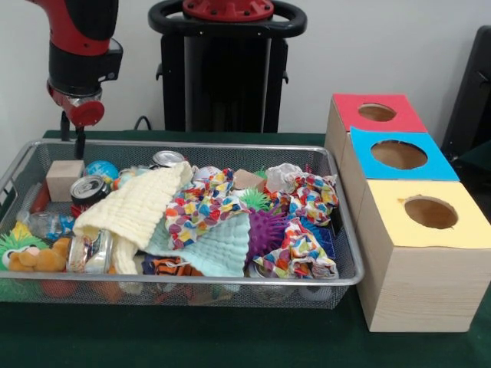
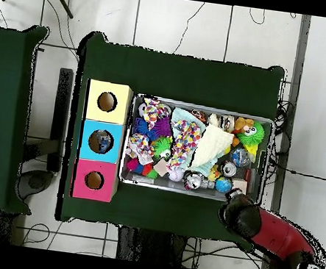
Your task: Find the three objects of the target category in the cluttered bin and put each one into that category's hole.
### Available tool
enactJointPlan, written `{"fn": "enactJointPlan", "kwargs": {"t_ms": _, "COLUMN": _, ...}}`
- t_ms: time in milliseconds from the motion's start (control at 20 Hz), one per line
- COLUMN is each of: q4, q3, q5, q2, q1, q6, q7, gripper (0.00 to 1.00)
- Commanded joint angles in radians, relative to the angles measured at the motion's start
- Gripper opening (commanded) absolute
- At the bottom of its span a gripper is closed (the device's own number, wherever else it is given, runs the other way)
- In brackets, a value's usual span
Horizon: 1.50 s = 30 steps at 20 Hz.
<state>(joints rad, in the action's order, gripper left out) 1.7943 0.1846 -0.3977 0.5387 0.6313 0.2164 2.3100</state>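
The wire-mesh bin point(image 1: 192, 146) point(image 2: 268, 150) is full of clutter. A clear creased bottle point(image 1: 46, 224) lies at its left end. Another clear bottle point(image 1: 90, 251) lies beside the yellow cloth point(image 1: 138, 207), partly under it. The blue-topped box's hole point(image 1: 399, 155) point(image 2: 101, 141) is the middle one of three. In the overhead view something pale shows inside it. My gripper point(image 1: 73, 144) point(image 2: 234, 202) hangs above the bin's far left corner, open and empty, clear of the bottles.
The red-topped box point(image 1: 376, 113) and the yellow-topped box point(image 1: 430, 213) flank the blue one. The bin also holds drink cans point(image 1: 90, 188), a wooden block point(image 1: 64, 179), spiky balls point(image 1: 265, 230), patterned cloths point(image 1: 199, 203) and a plush toy point(image 1: 38, 259).
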Motion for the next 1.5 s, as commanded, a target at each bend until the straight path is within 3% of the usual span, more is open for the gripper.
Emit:
{"fn": "enactJointPlan", "kwargs": {"t_ms": 50, "q4": 0.072, "q3": -0.133, "q5": 0.052, "q2": -0.031, "q1": -0.029, "q6": -0.146, "q7": 0.148, "gripper": 1.0}}
{"fn": "enactJointPlan", "kwargs": {"t_ms": 350, "q4": 0.172, "q3": -0.099, "q5": 0.046, "q2": 0.0, "q1": -0.037, "q6": -0.201, "q7": 0.175, "gripper": 1.0}}
{"fn": "enactJointPlan", "kwargs": {"t_ms": 700, "q4": 0.23, "q3": -0.068, "q5": 0.06, "q2": 0.064, "q1": -0.049, "q6": -0.126, "q7": 0.14, "gripper": 1.0}}
{"fn": "enactJointPlan", "kwargs": {"t_ms": 1000, "q4": 0.282, "q3": -0.044, "q5": 0.054, "q2": 0.111, "q1": -0.063, "q6": -0.148, "q7": 0.138, "gripper": 1.0}}
{"fn": "enactJointPlan", "kwargs": {"t_ms": 1300, "q4": 0.326, "q3": -0.069, "q5": 0.062, "q2": 0.239, "q1": -0.041, "q6": -0.041, "q7": 0.08, "gripper": 1.0}}
{"fn": "enactJointPlan", "kwargs": {"t_ms": 1500, "q4": 0.297, "q3": -0.174, "q5": 0.031, "q2": 0.302, "q1": 0.008, "q6": -0.031, "q7": -0.005, "gripper": 1.0}}
